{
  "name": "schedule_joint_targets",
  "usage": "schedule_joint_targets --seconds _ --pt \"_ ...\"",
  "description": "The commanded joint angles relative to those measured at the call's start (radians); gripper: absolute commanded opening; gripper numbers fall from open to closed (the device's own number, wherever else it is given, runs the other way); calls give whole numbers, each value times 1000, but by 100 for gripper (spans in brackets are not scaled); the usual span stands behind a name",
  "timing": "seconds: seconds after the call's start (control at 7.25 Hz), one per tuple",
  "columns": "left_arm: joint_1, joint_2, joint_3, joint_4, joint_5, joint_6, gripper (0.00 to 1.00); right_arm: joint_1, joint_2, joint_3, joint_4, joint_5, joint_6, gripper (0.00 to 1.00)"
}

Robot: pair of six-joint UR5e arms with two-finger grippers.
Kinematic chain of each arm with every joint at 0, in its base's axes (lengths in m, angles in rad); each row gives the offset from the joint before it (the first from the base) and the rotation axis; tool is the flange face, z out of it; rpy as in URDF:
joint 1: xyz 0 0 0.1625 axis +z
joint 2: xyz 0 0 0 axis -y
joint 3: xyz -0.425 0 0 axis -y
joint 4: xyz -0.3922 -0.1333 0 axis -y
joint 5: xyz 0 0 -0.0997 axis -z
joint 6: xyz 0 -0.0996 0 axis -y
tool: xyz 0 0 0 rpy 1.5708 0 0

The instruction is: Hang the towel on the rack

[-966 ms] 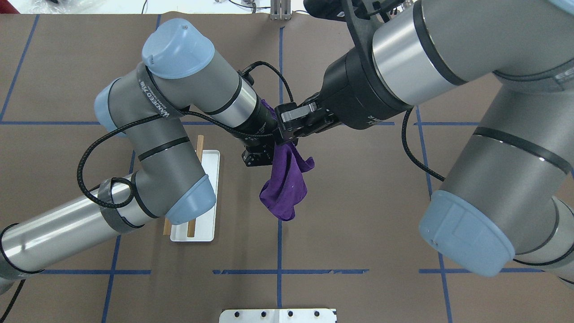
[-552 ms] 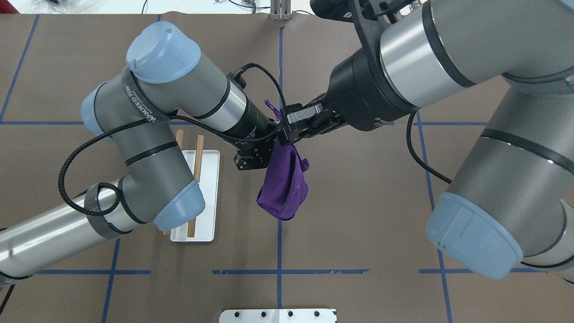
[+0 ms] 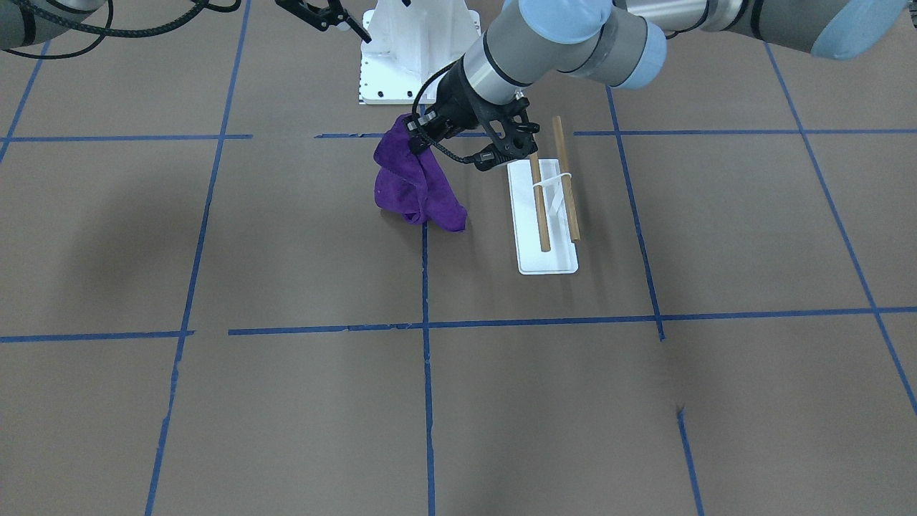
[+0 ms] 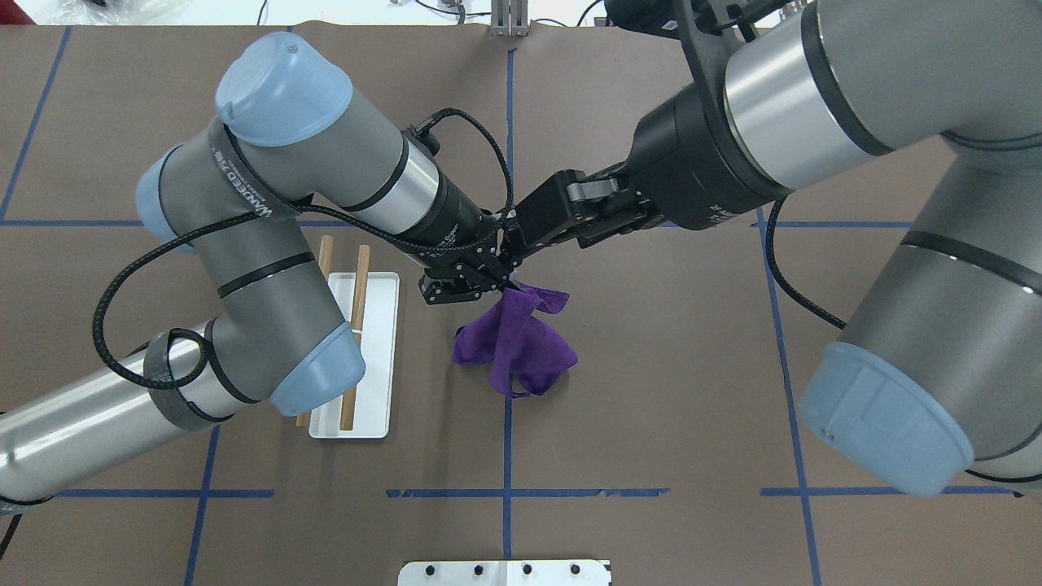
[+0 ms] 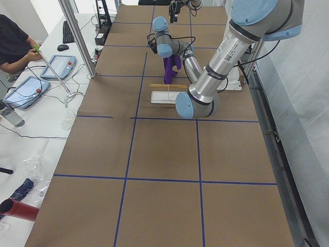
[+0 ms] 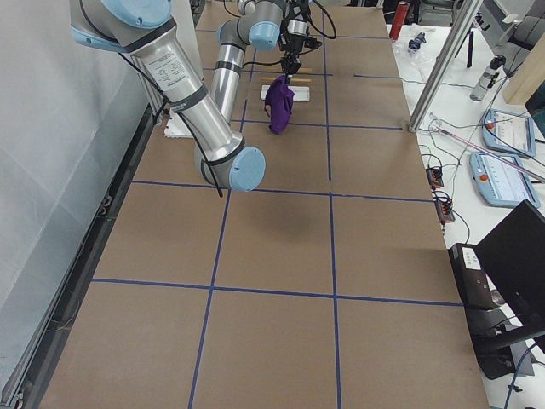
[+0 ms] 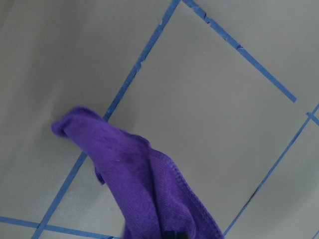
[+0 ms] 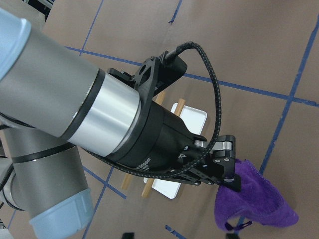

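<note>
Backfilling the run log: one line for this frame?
left gripper: shut on towel | right gripper: open, clear of towel | rack: bare | towel: not yet hung

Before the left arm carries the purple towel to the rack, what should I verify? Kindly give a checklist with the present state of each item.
1. Left gripper shut on the purple cloth towel: ok.
2. Right gripper open, apart from the towel: ok.
3. Towel's lower end clear of the brown table: cannot tell.
4. Small rack on its white base standing, both wooden dowels bare: ok.
5. Towel spread flat for draping: not ok, it hangs bunched.
</note>
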Motion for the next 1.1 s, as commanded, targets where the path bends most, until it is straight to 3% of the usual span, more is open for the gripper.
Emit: schedule_joint_targets --seconds 0.0,0.14,0.41,0.97 --pt "-34 27 -51 4 1 -4 0 18 -72 58 0 5 1 100" --pt "-73 119 -149 2 1 -1 0 38 -154 105 0 8 1 100" --pt "-131 187 -180 1 1 16 0 86 -283 129 0 10 -2 100" --pt "-225 421 -275 2 1 292 0 138 -452 115 -3 -1 -5 100"
